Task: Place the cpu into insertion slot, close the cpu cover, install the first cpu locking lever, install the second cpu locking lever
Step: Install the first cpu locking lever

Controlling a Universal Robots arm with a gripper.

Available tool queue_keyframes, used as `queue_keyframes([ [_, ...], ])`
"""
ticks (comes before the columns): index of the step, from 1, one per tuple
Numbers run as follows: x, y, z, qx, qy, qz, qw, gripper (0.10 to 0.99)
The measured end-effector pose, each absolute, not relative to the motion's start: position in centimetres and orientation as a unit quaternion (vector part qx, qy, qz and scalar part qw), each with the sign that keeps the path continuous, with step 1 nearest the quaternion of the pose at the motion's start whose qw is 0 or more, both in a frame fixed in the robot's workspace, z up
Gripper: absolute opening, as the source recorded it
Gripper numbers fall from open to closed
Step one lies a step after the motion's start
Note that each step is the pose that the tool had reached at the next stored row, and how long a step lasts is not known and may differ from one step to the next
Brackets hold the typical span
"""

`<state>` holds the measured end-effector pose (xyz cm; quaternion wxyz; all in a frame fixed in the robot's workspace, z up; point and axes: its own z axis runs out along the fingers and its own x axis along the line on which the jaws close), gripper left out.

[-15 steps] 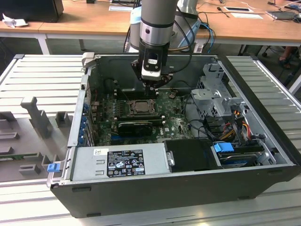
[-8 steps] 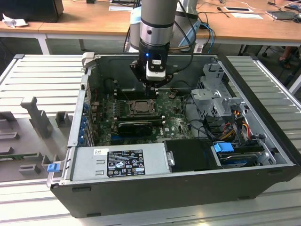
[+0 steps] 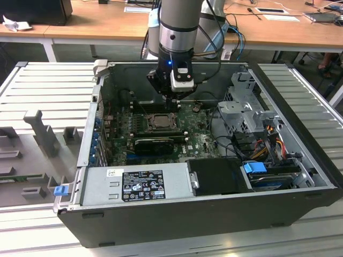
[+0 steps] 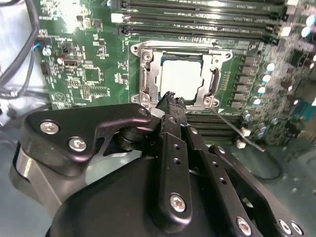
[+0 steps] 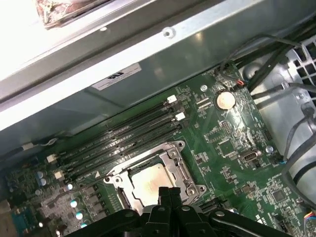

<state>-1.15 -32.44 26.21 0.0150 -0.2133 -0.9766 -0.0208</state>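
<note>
We count one cpu (image 4: 180, 76) seated in one insertion slot (image 4: 139, 94), one cpu cover (image 4: 150, 74) flat around it; our gripper (image 4: 170, 96), pinched together and empty, sits at the slot's edge.

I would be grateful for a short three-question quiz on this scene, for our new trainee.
1. True or false: the cpu lies in the insertion slot.
2. Pick one. The cpu cover is: A) standing upright, B) lying flat around the cpu, C) off the board.
3. In a few words: which part is nearest the tip of the gripper in the second wrist view?

Key: 1 true. 2 B. 3 the cpu cover, at its edge.
</note>
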Motion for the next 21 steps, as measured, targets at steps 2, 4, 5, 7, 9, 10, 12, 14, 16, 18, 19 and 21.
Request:
queue_keyframes([
  [2,-1.15,-32.43,26.21,-0.199,-0.98,-0.021,0.014,0.106],
  [4,-1.15,-32.43,26.21,-0.188,-0.982,-0.022,0.012,0.106],
  [5,-1.15,-32.44,26.22,-0.181,-0.983,-0.023,0.01,0.106],
  [7,-1.15,-32.44,26.21,-0.173,-0.985,-0.025,0.005,0.106],
  [9,-1.15,-32.45,26.2,-0.162,-0.986,-0.026,-0.001,0.106],
  [10,-1.15,-32.45,26.2,-0.156,-0.987,-0.027,-0.002,0.106],
  [12,-1.15,-32.45,26.2,-0.14,-0.99,-0.027,-0.003,0.106],
  [14,-1.15,-32.44,26.2,-0.125,-0.992,-0.027,-0.004,0.106],
  [16,-1.15,-32.45,26.2,-0.112,-0.993,-0.028,-0.005,0.106],
  [18,-1.16,-32.45,26.18,-0.09,-0.996,-0.028,-0.005,0.106],
  [19,-1.16,-32.45,26.17,-0.082,-0.996,-0.028,-0.005,0.106],
  [21,-1.15,-32.45,26.15,-0.061,-0.998,-0.028,-0.004,0.106],
])
